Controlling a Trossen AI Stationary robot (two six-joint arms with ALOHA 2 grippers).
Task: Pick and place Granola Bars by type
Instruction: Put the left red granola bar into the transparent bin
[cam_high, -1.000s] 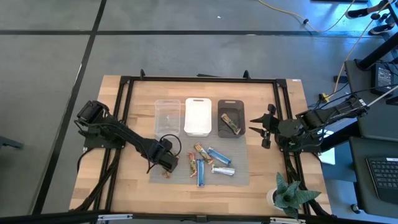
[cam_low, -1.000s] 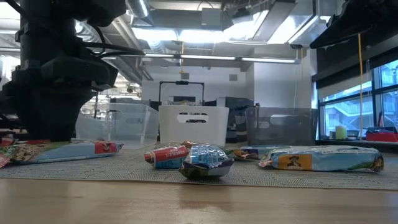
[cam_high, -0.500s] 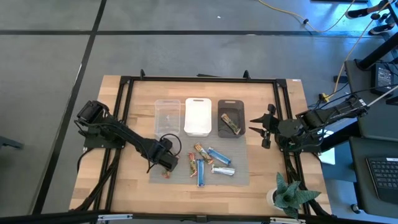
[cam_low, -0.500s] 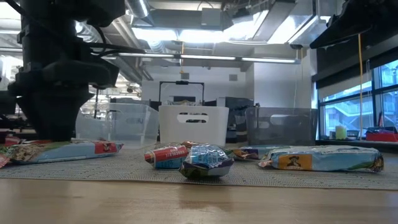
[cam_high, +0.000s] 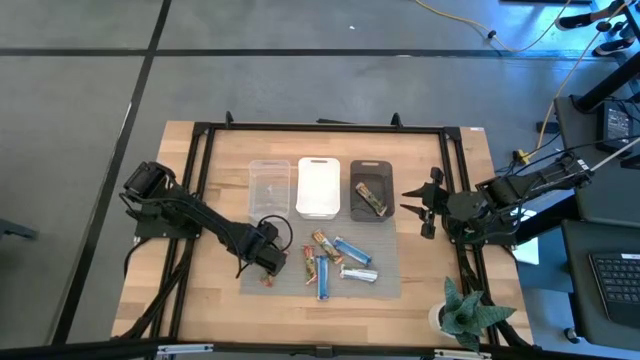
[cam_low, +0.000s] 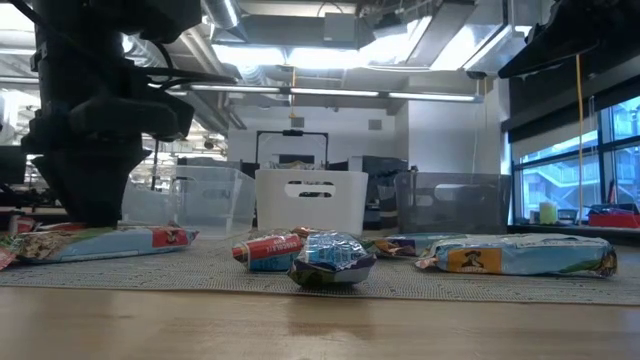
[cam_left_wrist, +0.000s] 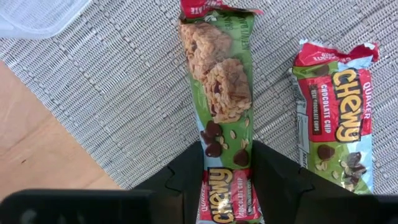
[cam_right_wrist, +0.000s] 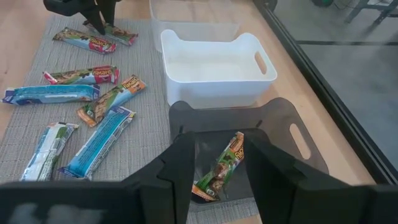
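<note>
Several granola bars lie on a grey mat (cam_high: 385, 285). My left gripper (cam_left_wrist: 227, 149) stands at the mat's left edge (cam_high: 270, 262), shut on a red-green bar (cam_left_wrist: 217, 81). A second red-green bar (cam_left_wrist: 336, 118) lies flat beside it. Blue, orange and silver-blue bars (cam_right_wrist: 99, 140) lie mid-mat. At the mat's far side stand a clear bin (cam_high: 268, 185), a white bin (cam_high: 319, 187) and a dark bin (cam_high: 372, 180); the dark bin has one brown-orange bar (cam_right_wrist: 221, 168) in it. My right gripper (cam_right_wrist: 217, 155) hovers open at the dark bin's right side (cam_high: 422, 210), holding nothing. My left gripper pinches the red-green bar by its two long edges, near one end (cam_left_wrist: 224, 165), between its two fingers. The fingers (cam_left_wrist: 186, 180) come from above, pointing down, one on each side of the bar. The bar lies flat on the mat.
A black frame (cam_high: 200, 200) runs around the work area, with rails on both sides. A potted plant (cam_high: 462, 310) stands at the near right corner. Bare wood (cam_high: 330, 315) shows along the near edge in front of the mat.
My left gripper has stayed at the mat's left edge, and in the low view its lower part has grown narrower as its fingers drew together on the red-green bar. The bar remains flat on the mat.
</note>
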